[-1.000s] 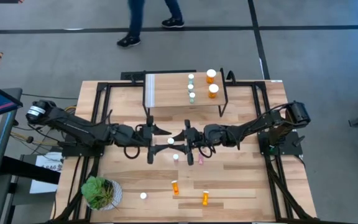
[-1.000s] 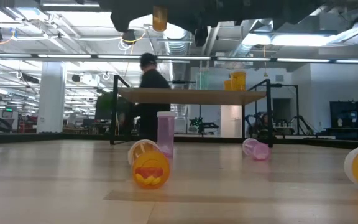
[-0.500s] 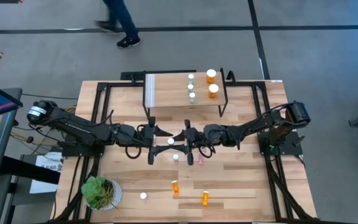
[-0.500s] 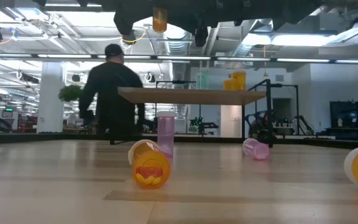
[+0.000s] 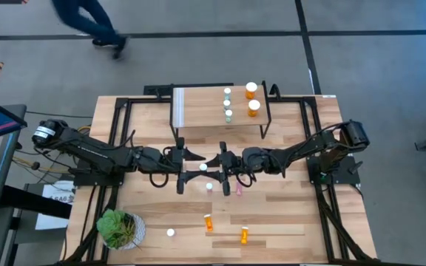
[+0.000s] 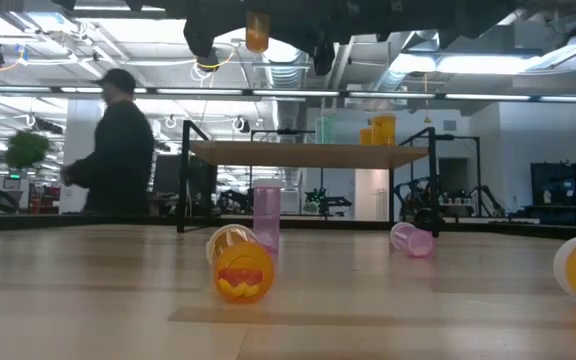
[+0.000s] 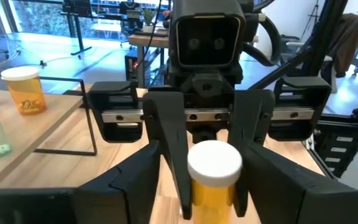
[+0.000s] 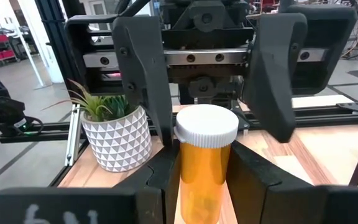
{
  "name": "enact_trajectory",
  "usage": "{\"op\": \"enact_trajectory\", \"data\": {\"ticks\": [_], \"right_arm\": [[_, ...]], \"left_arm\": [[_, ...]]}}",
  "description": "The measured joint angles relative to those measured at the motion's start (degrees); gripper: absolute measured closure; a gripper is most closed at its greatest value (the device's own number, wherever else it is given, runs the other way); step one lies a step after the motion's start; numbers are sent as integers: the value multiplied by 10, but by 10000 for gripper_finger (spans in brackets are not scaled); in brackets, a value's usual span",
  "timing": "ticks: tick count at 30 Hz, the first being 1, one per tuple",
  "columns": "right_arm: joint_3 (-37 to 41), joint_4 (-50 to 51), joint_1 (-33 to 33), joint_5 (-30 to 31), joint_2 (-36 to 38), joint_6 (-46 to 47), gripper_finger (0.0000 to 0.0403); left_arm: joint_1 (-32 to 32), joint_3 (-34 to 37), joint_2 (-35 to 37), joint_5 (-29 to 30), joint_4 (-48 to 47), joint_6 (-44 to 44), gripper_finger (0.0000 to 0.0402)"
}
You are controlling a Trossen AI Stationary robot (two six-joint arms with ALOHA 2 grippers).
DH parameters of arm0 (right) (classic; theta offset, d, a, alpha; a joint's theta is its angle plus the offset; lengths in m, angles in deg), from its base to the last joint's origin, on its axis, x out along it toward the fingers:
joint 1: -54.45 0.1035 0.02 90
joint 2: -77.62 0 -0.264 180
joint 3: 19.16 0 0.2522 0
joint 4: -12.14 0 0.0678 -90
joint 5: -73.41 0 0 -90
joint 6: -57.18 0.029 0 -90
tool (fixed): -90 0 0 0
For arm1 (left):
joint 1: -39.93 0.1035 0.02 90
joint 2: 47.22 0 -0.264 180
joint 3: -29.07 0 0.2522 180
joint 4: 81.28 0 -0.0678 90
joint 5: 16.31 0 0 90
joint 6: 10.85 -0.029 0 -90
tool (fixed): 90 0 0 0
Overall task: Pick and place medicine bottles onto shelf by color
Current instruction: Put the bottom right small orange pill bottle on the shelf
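Note:
Above the table's middle my two grippers face each other with an orange medicine bottle (image 5: 203, 168) between them, white cap up. My right gripper (image 5: 213, 169) is shut on it. My left gripper (image 5: 192, 168) is open; its fingers (image 8: 149, 81) stand on either side of the bottle, and I cannot tell whether the nearer one touches the cap. The shelf (image 5: 198, 117) at the far side carries pale green bottles (image 5: 228, 103) and two wider orange ones (image 5: 253, 99). My right gripper pinches the orange body (image 8: 204, 165) just below the white cap between its two fingers (image 8: 161, 177). It comes level from the table's right side. The bottle stands upright, lifted well clear of the table.
On the table below stand an upright pink bottle (image 6: 266, 213), a lying pink one (image 6: 411, 240) and lying orange ones (image 5: 208, 222) (image 5: 244, 235). A potted plant (image 5: 120, 227) sits at the near left corner. A person (image 6: 118, 145) walks beyond the far edge.
Both arms have kept still with the bottle between them. The person behind the table has walked toward the left.

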Motion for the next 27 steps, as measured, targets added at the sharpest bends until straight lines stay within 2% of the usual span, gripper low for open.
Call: {"op": "enact_trajectory", "data": {"ticks": [8, 13, 22, 27], "right_arm": [[0, 1, 0, 1, 0, 0, 270], [0, 0, 0, 1, 0, 0, 270], [0, 0, 0, 1, 1, 0, 261], [0, -3, 1, 1, 1, 0, 223]], "left_arm": [[0, 0, 0, -7, -3, 2, 267], [0, 0, 0, -8, -3, 4, 297], [0, 0, 0, -8, 1, 6, 291], [0, 0, 0, -6, 4, 6, 293]]}}
